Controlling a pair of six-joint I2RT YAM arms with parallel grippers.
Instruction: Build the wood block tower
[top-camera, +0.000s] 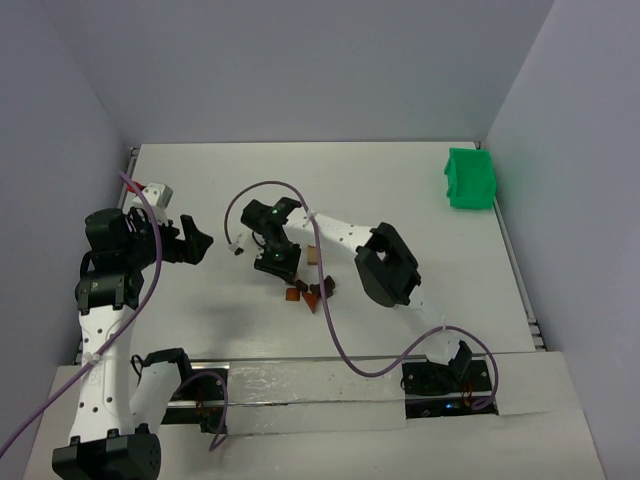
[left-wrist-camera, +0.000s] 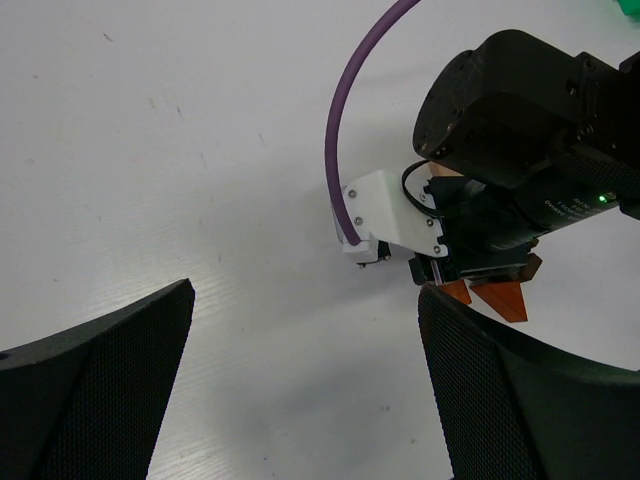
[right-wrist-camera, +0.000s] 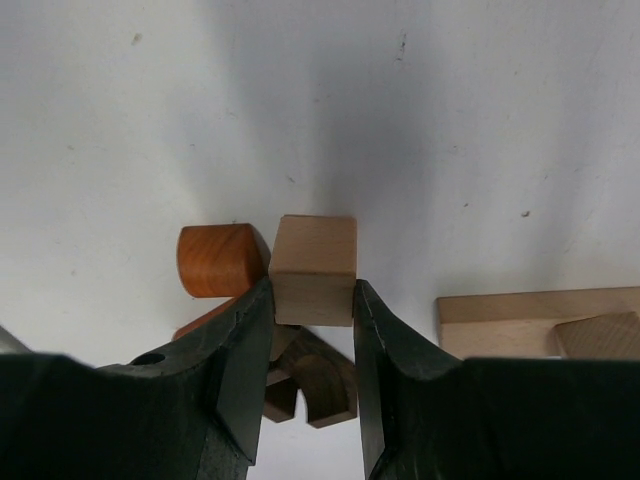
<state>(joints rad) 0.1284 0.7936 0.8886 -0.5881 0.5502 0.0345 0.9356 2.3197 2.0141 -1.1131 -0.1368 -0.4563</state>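
**Right gripper clamps a tan cube amid the scattered blocks**

The small wood blocks (top-camera: 312, 285) lie in a loose cluster on the white table (top-camera: 400, 190), just left of centre in the overhead view. The right gripper (top-camera: 277, 262) is directly at the cluster's left edge.

In the right wrist view, the right gripper's (right-wrist-camera: 312, 300) black fingers are closed nearly together. They press both sides of a light tan wooden cube (right-wrist-camera: 313, 262) at the middle of the frame. A reddish-brown rounded wooden block (right-wrist-camera: 218, 260) touches the cube's left edge. A dark brown arched wooden piece (right-wrist-camera: 318, 385) shows lower down, between the fingers. A light tan wooden bar (right-wrist-camera: 530, 318) lies apart at the right edge. Whether the cube sits on the table or on another piece cannot be told.

The left gripper (top-camera: 190, 240) hangs at the left of the overhead view, well apart from the blocks. In its own view, the left gripper (left-wrist-camera: 305, 300) is spread wide and grips nothing. Reddish-brown wedges (left-wrist-camera: 500, 298) peek from under the right arm's wrist at the right.

A green bin (top-camera: 470, 178) stands at the upper right.
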